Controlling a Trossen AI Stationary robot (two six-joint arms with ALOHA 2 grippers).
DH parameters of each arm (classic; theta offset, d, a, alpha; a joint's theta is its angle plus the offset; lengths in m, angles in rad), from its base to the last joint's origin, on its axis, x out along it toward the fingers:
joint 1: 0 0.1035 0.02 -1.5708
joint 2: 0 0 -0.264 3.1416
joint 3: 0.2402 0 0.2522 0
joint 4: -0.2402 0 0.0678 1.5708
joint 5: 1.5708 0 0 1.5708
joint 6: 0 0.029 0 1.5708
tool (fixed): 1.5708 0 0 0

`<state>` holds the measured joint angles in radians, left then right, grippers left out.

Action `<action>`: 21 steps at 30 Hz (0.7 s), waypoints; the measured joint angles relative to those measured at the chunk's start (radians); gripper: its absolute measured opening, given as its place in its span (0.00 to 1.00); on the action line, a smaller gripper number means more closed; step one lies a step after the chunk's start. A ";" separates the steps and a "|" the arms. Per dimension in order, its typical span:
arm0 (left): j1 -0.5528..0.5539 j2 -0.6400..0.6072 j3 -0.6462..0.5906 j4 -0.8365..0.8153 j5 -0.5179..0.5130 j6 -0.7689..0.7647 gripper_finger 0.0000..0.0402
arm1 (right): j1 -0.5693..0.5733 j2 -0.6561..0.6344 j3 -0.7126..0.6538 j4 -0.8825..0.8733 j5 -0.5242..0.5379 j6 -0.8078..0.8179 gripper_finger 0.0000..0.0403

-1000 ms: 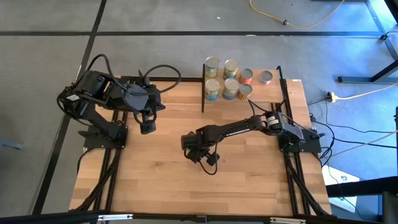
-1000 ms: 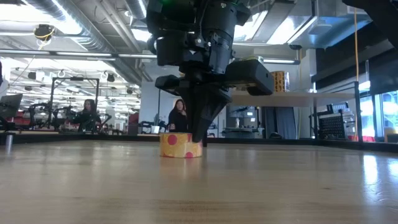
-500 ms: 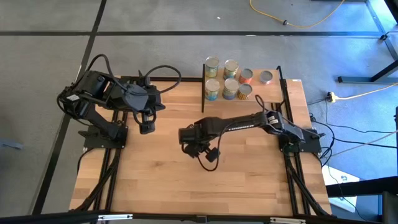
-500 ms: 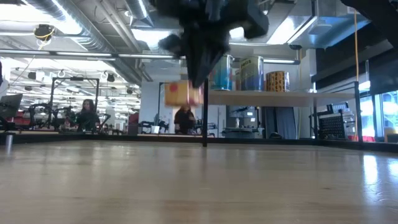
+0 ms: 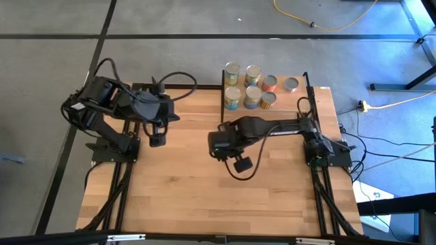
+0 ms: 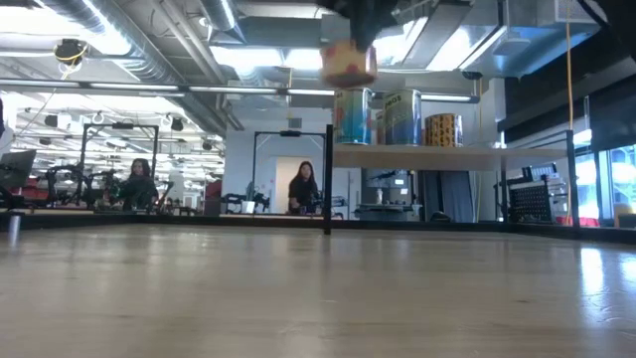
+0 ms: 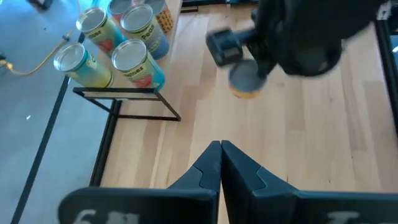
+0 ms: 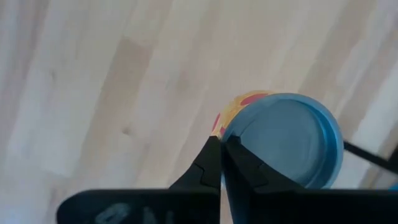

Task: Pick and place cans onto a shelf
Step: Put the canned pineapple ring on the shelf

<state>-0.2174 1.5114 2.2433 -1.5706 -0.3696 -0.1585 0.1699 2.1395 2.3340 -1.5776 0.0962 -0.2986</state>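
My right gripper (image 5: 221, 144) is shut on a short yellow can with red dots (image 6: 349, 66), high above the table's middle, in front of the shelf's left end. The can's grey top shows in the right wrist view (image 8: 283, 146) and in the left wrist view (image 7: 247, 82). The shelf (image 5: 286, 102), a light-wood board on thin black posts, stands at the far right and carries several cans (image 5: 252, 96). In the low view the cans stand upright on the board (image 6: 402, 116). My left gripper (image 5: 158, 139) is shut and empty over the table's far left. My right gripper has the yellow can by its rim at one side (image 8: 219, 132), pinched between the two fingers, which stand almost together. The fingers come from above, pointing down. The can hangs below them, lifted clear of the table, its grey top up.
The bare wooden tabletop (image 5: 177, 197) stretches toward the near edge. The shelf's black front post (image 6: 328, 179) stands below the left side of the held can in the low view. People stand in the room beyond the table (image 6: 303, 189).
My right gripper has risen with the yellow can, from the tabletop to above the level of the shelf board, and has gone a little toward the table's right and far edges, nearer the shelf. The can is lifted clear.
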 joint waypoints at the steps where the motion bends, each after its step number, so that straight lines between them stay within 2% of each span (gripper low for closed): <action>1: 0.000 -0.004 0.001 -0.001 0.006 0.009 0.01 | 0.004 -0.015 0.001 0.005 0.013 0.047 0.01; 6: -0.002 -0.008 0.001 0.000 0.024 0.013 0.01 | 0.034 -0.109 0.003 0.006 0.037 0.255 0.01; 14: -0.002 -0.022 0.001 0.000 0.040 0.058 0.01 | 0.116 -0.285 0.003 0.006 0.221 0.517 0.01; 18: -0.002 -0.019 0.001 0.000 0.044 0.065 0.00 | 0.142 -0.358 0.003 0.006 0.295 0.605 0.01; 21: -0.002 -0.020 0.001 0.000 0.043 0.065 0.01 | 0.143 -0.405 -0.009 0.007 0.304 0.637 0.01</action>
<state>-0.2192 1.4910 2.2440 -1.5710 -0.3264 -0.0937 0.3130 1.7348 2.3248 -1.5709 0.4007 0.3382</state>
